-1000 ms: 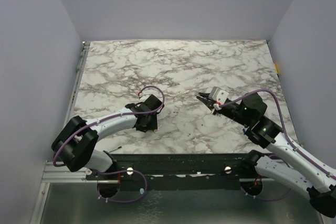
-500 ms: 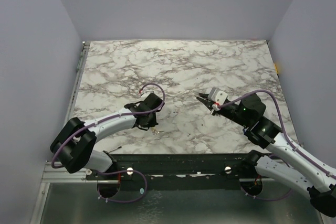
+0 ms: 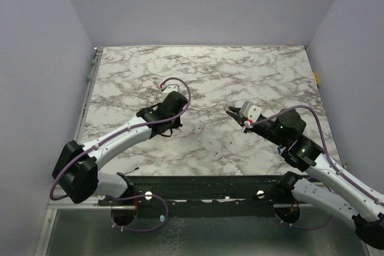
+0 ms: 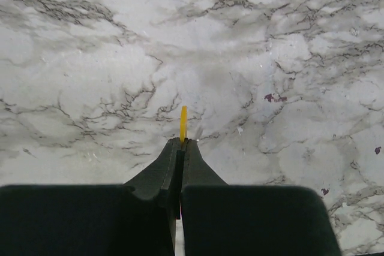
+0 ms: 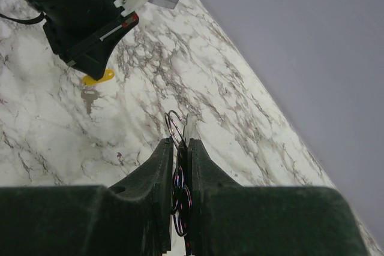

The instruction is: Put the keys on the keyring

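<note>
The left jaws are clenched on the key [image 4: 183,125] and pinch its yellow head, which shows edge-on as a thin strip just past the fingertips in the left wrist view. From the right wrist camera the same key appears under the left arm's [image 3: 120,139] black wrist. Its yellow head is caught at the tips and its small metal blade hangs down toward the marble table [image 3: 240,70]; whether the blade touches the surface cannot be told.

The right jaws are closed on the keyring [image 5: 174,125]. The thin grey ring stands on edge between the two fingers, and part of its loop pokes out beyond their tips.

In the overhead view the left arm reaches in from the near left to the middle of the table, and the right arm [image 3: 324,169] comes in from the near right. Their ends face each other across a stretch of marble — key to the left, ring to the right — near one another but apart.
</note>
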`<state>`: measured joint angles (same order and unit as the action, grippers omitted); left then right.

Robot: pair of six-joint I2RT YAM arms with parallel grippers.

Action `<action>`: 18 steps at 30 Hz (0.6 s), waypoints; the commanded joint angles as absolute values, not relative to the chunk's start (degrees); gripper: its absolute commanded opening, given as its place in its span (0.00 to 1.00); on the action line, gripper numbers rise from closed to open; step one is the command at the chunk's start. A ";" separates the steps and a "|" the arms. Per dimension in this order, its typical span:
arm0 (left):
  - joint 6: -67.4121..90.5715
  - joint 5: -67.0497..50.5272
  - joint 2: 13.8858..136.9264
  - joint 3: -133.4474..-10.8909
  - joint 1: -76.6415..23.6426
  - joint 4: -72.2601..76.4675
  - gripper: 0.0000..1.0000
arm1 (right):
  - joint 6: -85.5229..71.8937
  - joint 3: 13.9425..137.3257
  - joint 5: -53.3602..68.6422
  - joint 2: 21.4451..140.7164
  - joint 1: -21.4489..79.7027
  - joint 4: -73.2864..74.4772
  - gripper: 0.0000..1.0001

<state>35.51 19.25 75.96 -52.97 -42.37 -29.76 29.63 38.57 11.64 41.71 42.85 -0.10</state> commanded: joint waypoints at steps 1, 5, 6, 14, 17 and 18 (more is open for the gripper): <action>31.13 26.79 78.57 -57.90 -42.13 -30.38 0.00 | 30.45 37.78 10.25 40.42 43.49 -1.48 0.01; 31.24 28.31 84.26 -59.25 -43.37 -29.16 0.00 | 30.31 37.83 9.84 40.07 43.53 -1.32 0.01; 31.16 28.25 85.47 -58.79 -43.88 -28.25 0.02 | 30.40 37.61 9.51 39.84 43.51 -1.38 0.01; 28.75 25.66 92.35 -56.16 -48.39 -22.46 0.09 | 30.63 36.63 9.10 39.00 43.65 -2.36 0.01; 27.85 24.35 93.85 -56.33 -49.55 -21.77 0.13 | 30.67 36.39 9.01 38.70 43.68 -2.99 0.01; 27.78 23.96 94.18 -56.40 -49.77 -21.68 0.15 | 30.67 36.32 8.97 38.53 43.66 -3.25 0.01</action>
<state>29.54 25.26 92.99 -56.29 -48.58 -24.43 29.69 36.88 10.37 39.62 43.18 -0.25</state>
